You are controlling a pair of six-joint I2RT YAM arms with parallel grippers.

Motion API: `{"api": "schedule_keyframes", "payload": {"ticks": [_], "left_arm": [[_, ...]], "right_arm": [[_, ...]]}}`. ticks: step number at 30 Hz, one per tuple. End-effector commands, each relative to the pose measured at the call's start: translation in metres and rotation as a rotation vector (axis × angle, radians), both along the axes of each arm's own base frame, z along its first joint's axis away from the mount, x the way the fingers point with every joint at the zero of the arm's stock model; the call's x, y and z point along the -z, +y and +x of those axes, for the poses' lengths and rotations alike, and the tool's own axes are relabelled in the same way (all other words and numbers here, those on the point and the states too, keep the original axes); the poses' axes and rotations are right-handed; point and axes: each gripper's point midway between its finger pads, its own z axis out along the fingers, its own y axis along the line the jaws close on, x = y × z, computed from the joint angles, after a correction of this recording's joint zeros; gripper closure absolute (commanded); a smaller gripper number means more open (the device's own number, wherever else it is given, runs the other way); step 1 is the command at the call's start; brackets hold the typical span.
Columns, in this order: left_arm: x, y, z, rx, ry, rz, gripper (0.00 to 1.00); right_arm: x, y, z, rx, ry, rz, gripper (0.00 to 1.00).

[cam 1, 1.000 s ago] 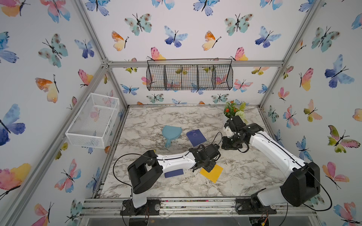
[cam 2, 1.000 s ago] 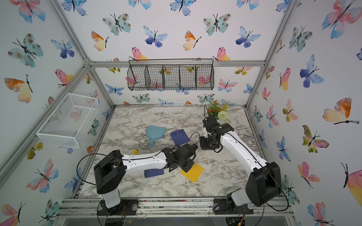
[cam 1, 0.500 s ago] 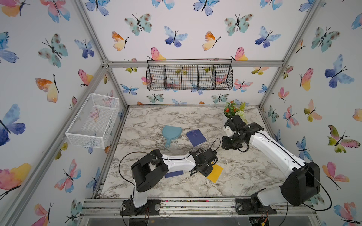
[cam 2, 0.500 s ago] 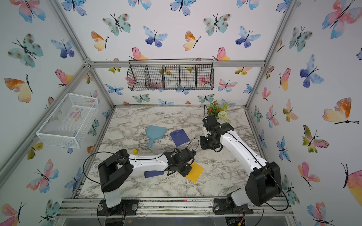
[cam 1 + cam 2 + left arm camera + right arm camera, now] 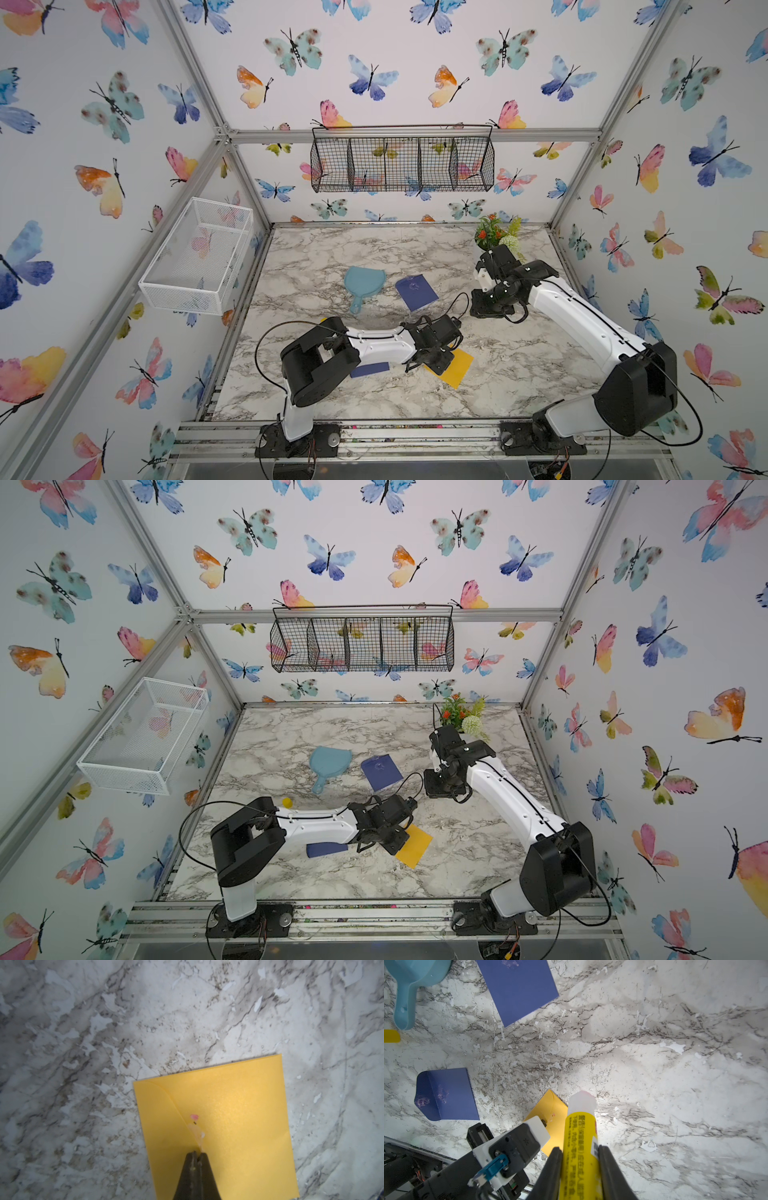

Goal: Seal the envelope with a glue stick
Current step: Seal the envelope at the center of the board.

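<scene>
Right wrist view shows the glue stick (image 5: 580, 1147) clamped between the right fingers (image 5: 550, 1174), left fingers (image 5: 187, 1176) together over the envelope (image 5: 239, 1115).

We see butterfly wallpaper on all walls (image 5: 395, 62), held by aluminium bars (image 5: 415, 135). At twelve o'clock a black wire basket (image 5: 402, 164) hangs on the back wall; between nine and ten o'clock a white mesh basket (image 5: 195, 257) juts from the side wall. The marble table (image 5: 519, 374) is evenly lit, its surface flaked. A small plant (image 5: 496, 232) stands between one and two o'clock.
</scene>
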Motion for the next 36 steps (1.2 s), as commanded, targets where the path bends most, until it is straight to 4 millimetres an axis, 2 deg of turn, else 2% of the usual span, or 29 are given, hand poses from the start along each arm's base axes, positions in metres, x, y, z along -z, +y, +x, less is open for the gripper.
{"api": "schedule_keyframes", "payload": {"ticks": [1, 7, 11, 14, 18, 22, 26, 28, 33, 36], "left_arm": [[0.037, 0.016, -0.009, -0.007, 0.068, 0.091, 1.0], [0.04, 0.021, -0.004, -0.029, 0.066, 0.098, 1.0], [0.03, 0.02, 0.003, -0.041, 0.044, 0.062, 1.0], [0.011, 0.01, 0.01, -0.033, 0.012, 0.011, 1.0], [-0.025, -0.003, 0.02, -0.033, -0.03, -0.06, 0.98], [-0.053, -0.004, 0.025, -0.035, -0.055, -0.092, 0.94], [-0.054, 0.007, 0.011, -0.027, -0.001, -0.087, 0.9], [-0.049, 0.016, -0.004, -0.026, 0.057, -0.099, 0.86], [-0.029, 0.035, -0.038, -0.03, 0.196, -0.112, 0.69], [-0.02, 0.039, -0.052, -0.025, 0.26, -0.129, 0.6]], "right_arm": [[-0.004, -0.004, 0.002, 0.005, 0.002, -0.014, 0.98], [-0.004, -0.004, 0.0, 0.004, 0.004, -0.015, 0.98], [-0.005, -0.003, 0.002, 0.004, 0.0, -0.01, 0.98], [-0.008, -0.002, 0.005, 0.004, -0.009, -0.006, 0.98], [-0.013, -0.001, 0.009, 0.01, -0.028, -0.006, 0.98], [-0.016, -0.001, 0.011, 0.012, -0.04, -0.003, 0.98], [-0.017, -0.001, 0.012, 0.009, -0.046, -0.004, 0.98], [-0.018, -0.001, 0.012, 0.008, -0.048, -0.004, 0.98], [-0.019, 0.0, 0.011, 0.006, -0.048, 0.003, 0.98], [-0.02, -0.001, 0.011, 0.008, -0.053, 0.003, 0.98]]}}
